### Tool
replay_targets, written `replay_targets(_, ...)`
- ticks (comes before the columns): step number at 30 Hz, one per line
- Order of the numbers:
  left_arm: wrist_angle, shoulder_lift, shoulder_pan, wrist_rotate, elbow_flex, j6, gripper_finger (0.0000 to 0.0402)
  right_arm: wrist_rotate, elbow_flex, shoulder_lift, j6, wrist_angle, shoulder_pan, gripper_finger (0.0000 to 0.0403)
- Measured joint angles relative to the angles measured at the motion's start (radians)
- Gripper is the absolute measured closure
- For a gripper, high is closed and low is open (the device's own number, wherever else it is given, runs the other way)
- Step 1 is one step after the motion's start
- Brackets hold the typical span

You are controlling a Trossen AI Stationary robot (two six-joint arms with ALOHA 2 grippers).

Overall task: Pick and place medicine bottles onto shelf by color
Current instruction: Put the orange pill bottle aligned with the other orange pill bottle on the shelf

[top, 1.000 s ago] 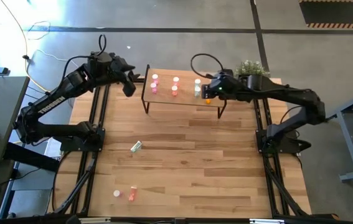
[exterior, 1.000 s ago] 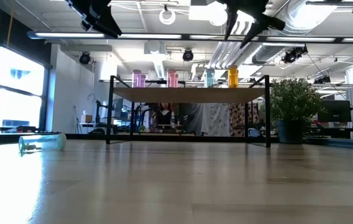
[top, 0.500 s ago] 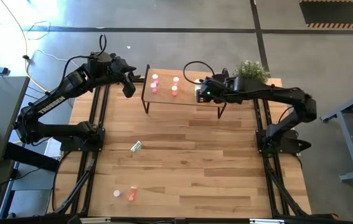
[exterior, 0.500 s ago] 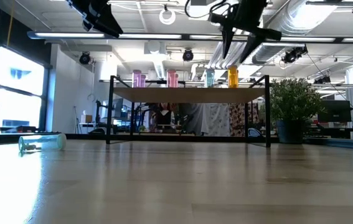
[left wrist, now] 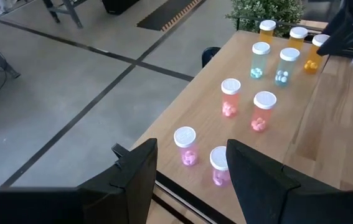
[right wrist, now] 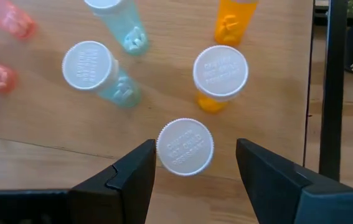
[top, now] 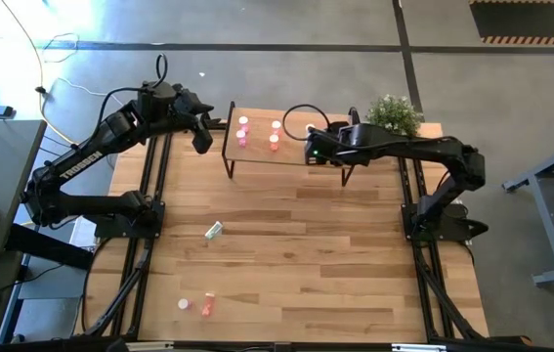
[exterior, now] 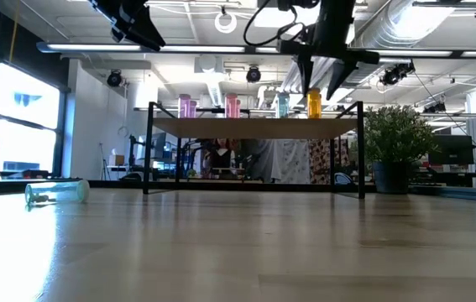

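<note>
The shelf (top: 257,156) stands at the table's far side with upright medicine bottles: two pink (left wrist: 186,145), two salmon (left wrist: 263,109), two pale green (left wrist: 260,58) and three orange (left wrist: 266,30). My right gripper (top: 308,149) hangs open over the shelf's right part, fingers pointing steeply down. In the right wrist view they stand on either side of a white bottle cap (right wrist: 184,147) without touching it; the body beneath is hidden. My left gripper (top: 201,137) waits open above the shelf's left end. One pale green bottle (top: 214,230) lies on its side on the table.
A potted plant (top: 394,110) stands at the table's far right corner beside the shelf. Near the front left edge a pinkish bottle (top: 206,304) lies beside another white-capped one (top: 184,304). Orange bottles (right wrist: 220,74) and green bottles (right wrist: 92,68) stand close around the right gripper's fingers.
My right gripper has come down toward the shelf top, tipping to point more steeply down. It has stayed open. The bottles have kept their places.
</note>
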Motion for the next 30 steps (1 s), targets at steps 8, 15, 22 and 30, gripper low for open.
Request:
replay_targets(8, 0.0, 0.0, -0.002, 0.041, 0.0, 0.0, 0.0218, 0.011, 0.0, 0.002, 0.02, -0.011, 0.0, 0.019)
replay_targets(15, 0.0, 0.0, -0.002, 0.052, 0.0, 0.0, 0.0218, 0.025, 0.0, 0.002, 0.058, -0.026, 0.0, 0.019)
replay_targets(22, 0.0, 0.0, -0.002, 0.052, 0.0, 0.0, 0.0218, 0.024, 0.0, 0.002, 0.059, -0.032, 0.0, 0.019)
replay_targets(30, 0.0, 0.0, -0.002, 0.052, 0.0, 0.0, 0.0218, 0.021, 0.0, 0.002, 0.085, -0.076, 0.0, 0.019)
